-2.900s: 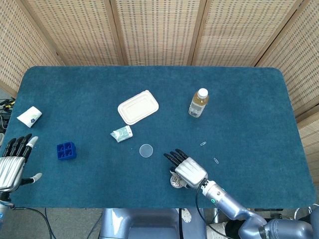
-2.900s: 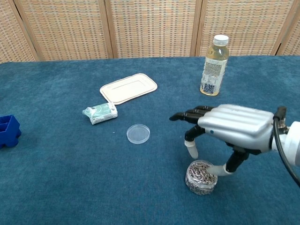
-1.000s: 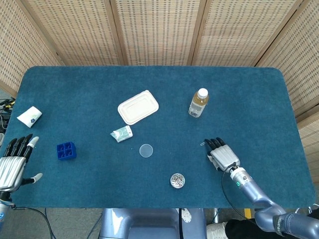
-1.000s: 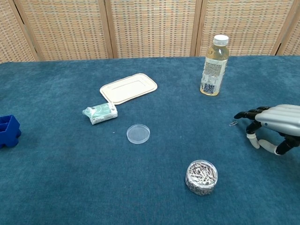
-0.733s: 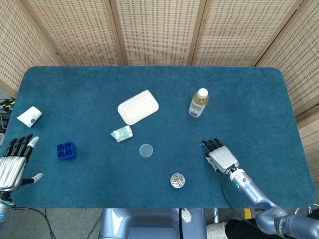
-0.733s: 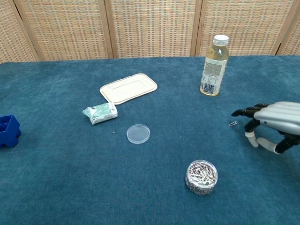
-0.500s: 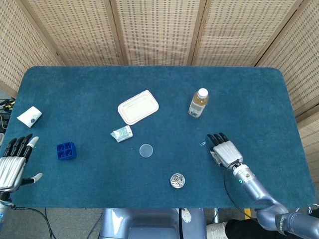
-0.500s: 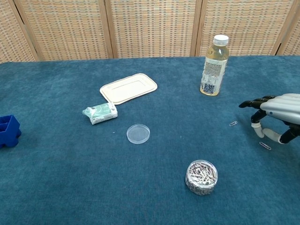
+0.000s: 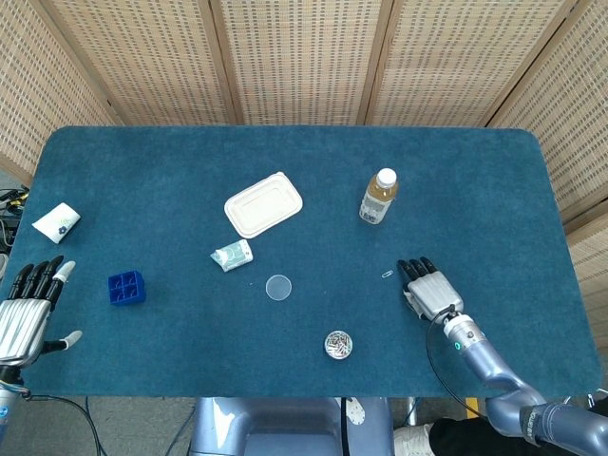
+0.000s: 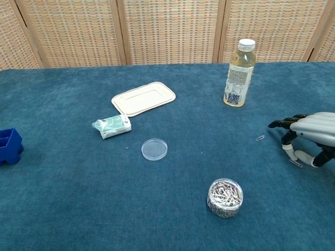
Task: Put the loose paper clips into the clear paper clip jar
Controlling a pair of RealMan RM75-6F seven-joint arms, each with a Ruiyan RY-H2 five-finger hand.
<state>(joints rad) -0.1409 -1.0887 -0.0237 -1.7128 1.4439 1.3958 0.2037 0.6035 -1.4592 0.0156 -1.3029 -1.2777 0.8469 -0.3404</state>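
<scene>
The clear jar (image 9: 337, 344) (image 10: 225, 197), full of paper clips, stands open near the table's front edge. Its round clear lid (image 9: 278, 287) (image 10: 154, 149) lies flat further back on the left. One loose clip (image 9: 388, 275) (image 10: 260, 138) lies just left of my right hand (image 9: 430, 290) (image 10: 309, 130). A second clip (image 10: 296, 163) lies on the cloth under that hand, between the lowered thumb and a finger; whether they touch it I cannot tell. The hand's thumb and finger tips are close together and hold nothing. My left hand (image 9: 24, 313) rests open at the far left edge.
A drink bottle (image 9: 378, 198) (image 10: 238, 73) stands behind the right hand. A white lidded tray (image 9: 263, 204) (image 10: 143, 98), a green packet (image 9: 232, 255) (image 10: 111, 126), a blue block (image 9: 125, 287) (image 10: 9, 145) and a white packet (image 9: 56, 222) lie to the left.
My right hand left the jar and moved right to the loose clips, then sank a little over the nearer clip. The left hand has stayed still.
</scene>
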